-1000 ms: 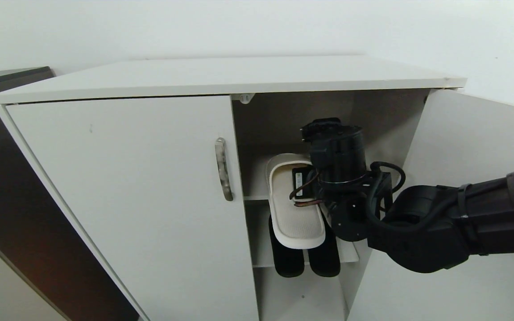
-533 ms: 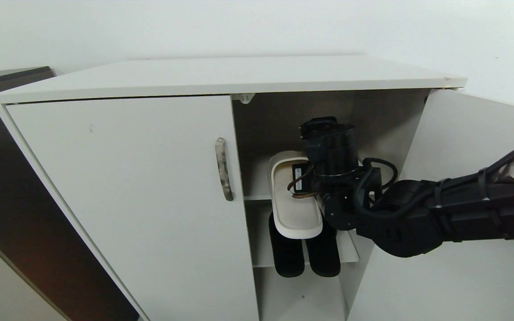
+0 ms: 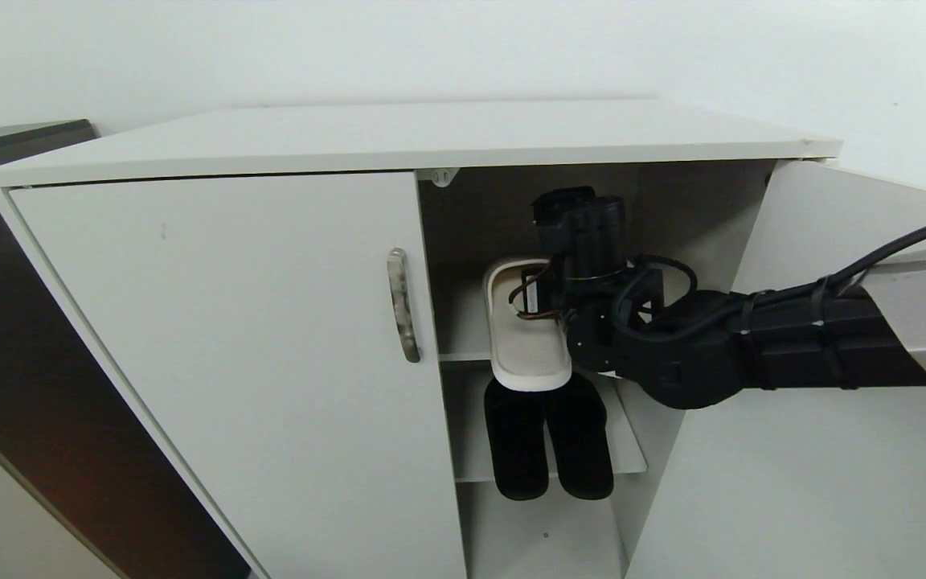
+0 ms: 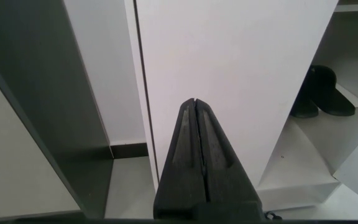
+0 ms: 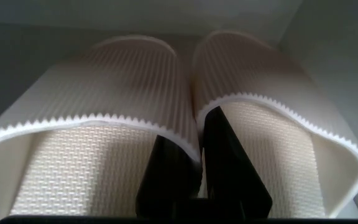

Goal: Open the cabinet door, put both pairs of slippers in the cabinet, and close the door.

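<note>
Over on the left, the left claw [image 4: 194,102] hangs in front of the cabinet [image 3: 399,137], facing its closed left door [image 3: 230,338]. Its 2 fingers are pressed flat together with nothing between them, and it touches nothing. A metal handle [image 3: 403,305] stands upright at that door's right edge.

Just past the handle the right half of the cabinet stands open, showing 2 shelves. The white slippers [image 3: 527,354] are at the upper shelf [image 3: 463,354], toes pointing into the cabinet and heels sticking out past the shelf's front edge. I can't tell whether their soles lie fully on the board. Below them, the black slippers [image 3: 547,442] sit side by side on the lower shelf [image 3: 471,458], with their heels hanging over its front edge too.

The right arm reaches in from the right at upper-shelf level. The right claw [image 5: 199,124] is clenched on the white slippers. 1 finger is tucked under each strap, and the 2 neighbouring strap edges are pinched between them, so the pair is held together as 1 bundle.

Furthest right, the right door [image 3: 792,450] is swung wide open, with the arm passing in front of it.
</note>
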Motion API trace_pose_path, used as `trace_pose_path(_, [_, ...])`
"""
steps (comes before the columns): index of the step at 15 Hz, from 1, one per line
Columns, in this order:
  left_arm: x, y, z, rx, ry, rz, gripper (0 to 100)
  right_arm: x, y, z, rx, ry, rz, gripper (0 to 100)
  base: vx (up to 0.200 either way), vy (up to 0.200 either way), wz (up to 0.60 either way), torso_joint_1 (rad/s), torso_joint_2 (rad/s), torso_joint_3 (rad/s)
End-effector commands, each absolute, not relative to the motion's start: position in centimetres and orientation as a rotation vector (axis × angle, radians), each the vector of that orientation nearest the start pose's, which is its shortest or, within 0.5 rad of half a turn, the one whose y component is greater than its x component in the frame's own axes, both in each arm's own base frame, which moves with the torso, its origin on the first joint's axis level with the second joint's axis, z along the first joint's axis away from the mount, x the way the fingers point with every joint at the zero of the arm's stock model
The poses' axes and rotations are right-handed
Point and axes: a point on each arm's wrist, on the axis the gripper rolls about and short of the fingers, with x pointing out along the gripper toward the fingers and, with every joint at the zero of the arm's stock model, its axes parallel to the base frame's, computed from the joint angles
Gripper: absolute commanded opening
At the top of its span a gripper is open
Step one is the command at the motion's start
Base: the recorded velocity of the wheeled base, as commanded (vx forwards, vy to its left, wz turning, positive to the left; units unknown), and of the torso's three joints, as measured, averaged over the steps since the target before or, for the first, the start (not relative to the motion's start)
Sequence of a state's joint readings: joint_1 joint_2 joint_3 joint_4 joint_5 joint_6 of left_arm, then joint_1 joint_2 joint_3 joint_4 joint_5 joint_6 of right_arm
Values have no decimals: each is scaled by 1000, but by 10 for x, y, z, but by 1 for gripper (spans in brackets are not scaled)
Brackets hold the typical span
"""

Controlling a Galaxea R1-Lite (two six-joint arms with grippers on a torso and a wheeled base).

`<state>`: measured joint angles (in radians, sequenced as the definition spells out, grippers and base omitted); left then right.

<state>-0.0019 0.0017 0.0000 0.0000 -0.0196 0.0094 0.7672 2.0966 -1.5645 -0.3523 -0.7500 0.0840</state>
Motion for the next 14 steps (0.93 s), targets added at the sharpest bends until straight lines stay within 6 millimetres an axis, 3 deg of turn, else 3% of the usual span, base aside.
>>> trace_pose_path(1, [-23, 0, 76, 9, 3, -21, 0, 333, 295, 215, -35, 125, 4, 0, 0, 0, 0, 0, 0, 0])
trace_pose_path(14, [-23, 0, 76, 9, 3, -20, 0, 345, 293, 206, -52, 144, -17, 0, 0, 0, 0, 0, 0, 0])
